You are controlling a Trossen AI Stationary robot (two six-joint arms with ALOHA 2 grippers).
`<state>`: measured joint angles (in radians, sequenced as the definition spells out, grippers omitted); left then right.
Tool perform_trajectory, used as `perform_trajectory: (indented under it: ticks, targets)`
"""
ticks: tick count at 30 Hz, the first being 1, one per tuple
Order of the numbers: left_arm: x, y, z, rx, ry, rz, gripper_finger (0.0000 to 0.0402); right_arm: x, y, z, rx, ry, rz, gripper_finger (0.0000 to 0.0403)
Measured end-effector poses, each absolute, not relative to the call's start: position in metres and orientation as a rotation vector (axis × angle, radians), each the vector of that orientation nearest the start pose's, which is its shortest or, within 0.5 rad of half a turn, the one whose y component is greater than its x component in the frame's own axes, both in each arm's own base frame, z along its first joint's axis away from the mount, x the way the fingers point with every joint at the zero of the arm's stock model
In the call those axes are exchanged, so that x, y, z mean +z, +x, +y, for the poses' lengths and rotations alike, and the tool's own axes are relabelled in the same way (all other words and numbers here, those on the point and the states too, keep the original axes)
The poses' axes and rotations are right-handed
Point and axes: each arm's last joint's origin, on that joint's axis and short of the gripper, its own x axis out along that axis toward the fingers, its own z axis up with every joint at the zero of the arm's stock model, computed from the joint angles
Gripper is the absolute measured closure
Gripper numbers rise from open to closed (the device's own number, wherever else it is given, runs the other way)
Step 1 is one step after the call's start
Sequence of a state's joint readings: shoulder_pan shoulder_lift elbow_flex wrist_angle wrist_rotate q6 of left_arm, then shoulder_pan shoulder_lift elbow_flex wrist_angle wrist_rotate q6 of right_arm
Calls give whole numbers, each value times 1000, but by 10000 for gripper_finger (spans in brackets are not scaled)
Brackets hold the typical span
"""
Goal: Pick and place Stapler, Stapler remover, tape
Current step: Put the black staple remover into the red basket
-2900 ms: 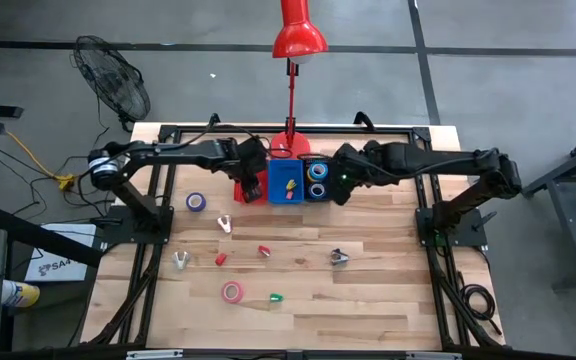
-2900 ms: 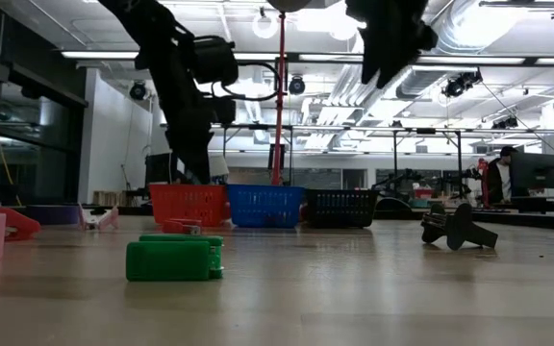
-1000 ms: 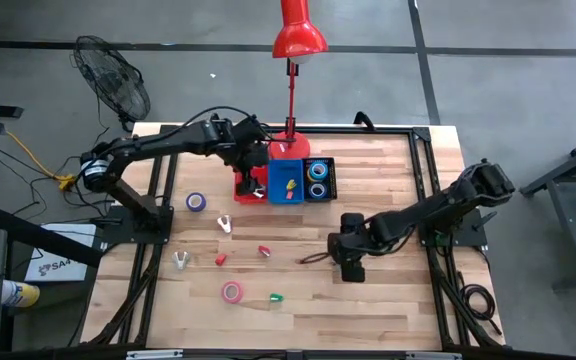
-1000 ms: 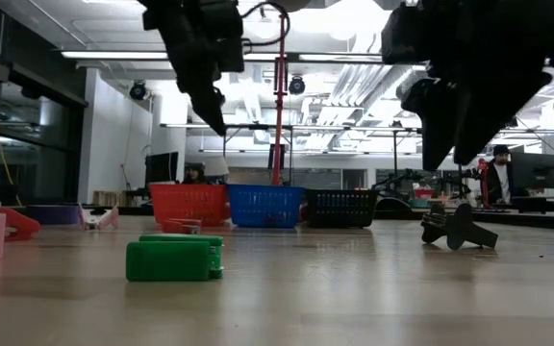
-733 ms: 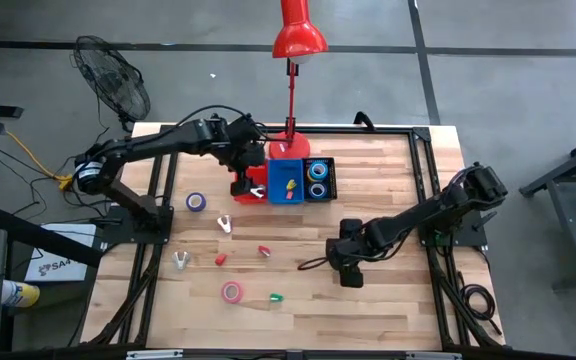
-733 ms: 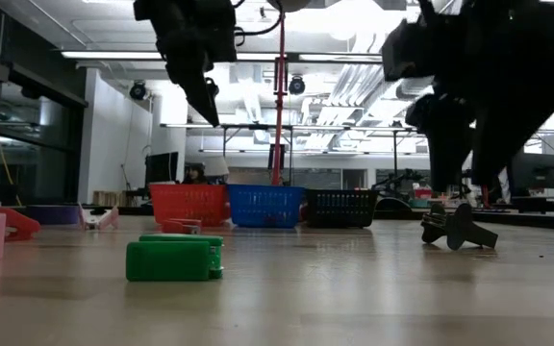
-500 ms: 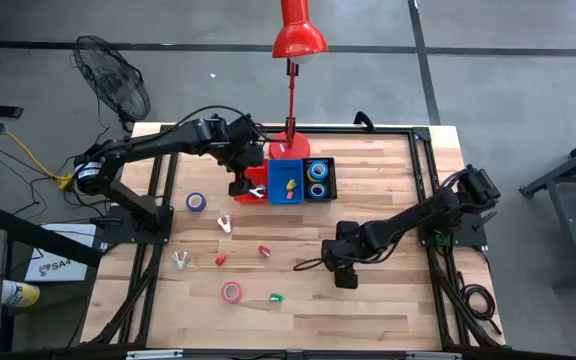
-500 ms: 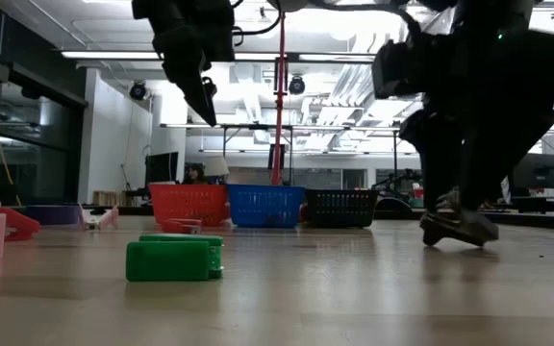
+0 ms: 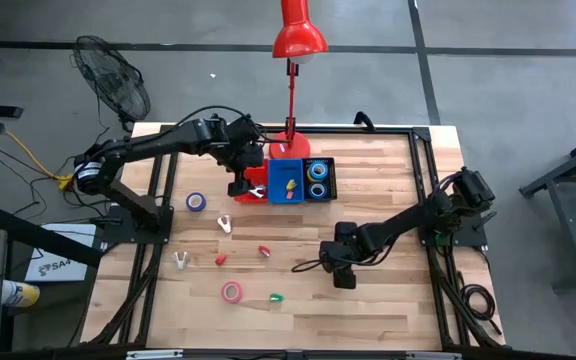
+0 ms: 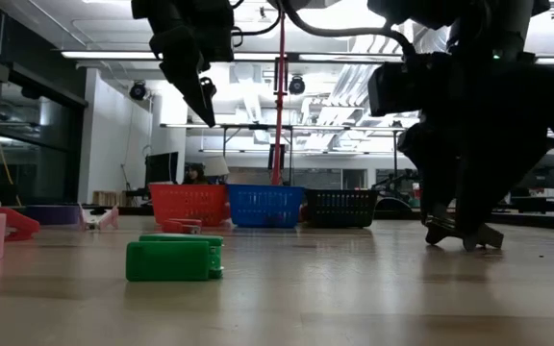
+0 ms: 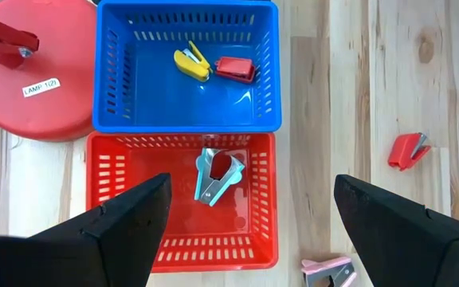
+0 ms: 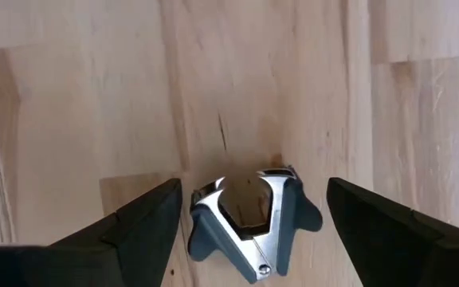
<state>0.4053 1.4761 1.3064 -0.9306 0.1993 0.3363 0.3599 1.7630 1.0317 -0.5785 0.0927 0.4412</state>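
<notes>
A claw-shaped dark metal staple remover on the pale wood-grain table is straddled by the wide-open right gripper; the left gripper, equally spread, is held above a slotted red plastic basket.

A dark blue-grey metal-jawed staple remover lies on bare wood; a purple tape ring and pink tape ring lie apart.

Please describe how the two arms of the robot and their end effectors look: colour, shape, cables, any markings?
Both arms are black, built from slim jointed segments. The left arm has a silvery round joint at its base and a thin black cable looping above it. The left end effector and the right end effector each end in two dark, wedge-shaped fingers. No markings are visible.
</notes>
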Motion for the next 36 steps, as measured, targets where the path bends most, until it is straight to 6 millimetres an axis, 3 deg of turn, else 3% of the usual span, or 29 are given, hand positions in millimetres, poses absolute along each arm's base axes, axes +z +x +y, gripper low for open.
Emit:
perform_trajectory:
  ticks: [10, 19, 29, 36]
  targets:
    - [298, 269, 109, 7, -23, 1063, 56, 150, 298, 110, 22, 23, 1307, 110]
    - [298, 269, 109, 4, -16, 1063, 56, 150, 298, 110, 30, 0, 1304, 189]
    - [298, 269, 109, 4, -16, 1063, 56, 151, 298, 110, 30, 13, 1305, 313]
    - [298, 269, 109, 4, -15, 1060, 56, 157, 307, 104, 4, 182, 1237, 320]
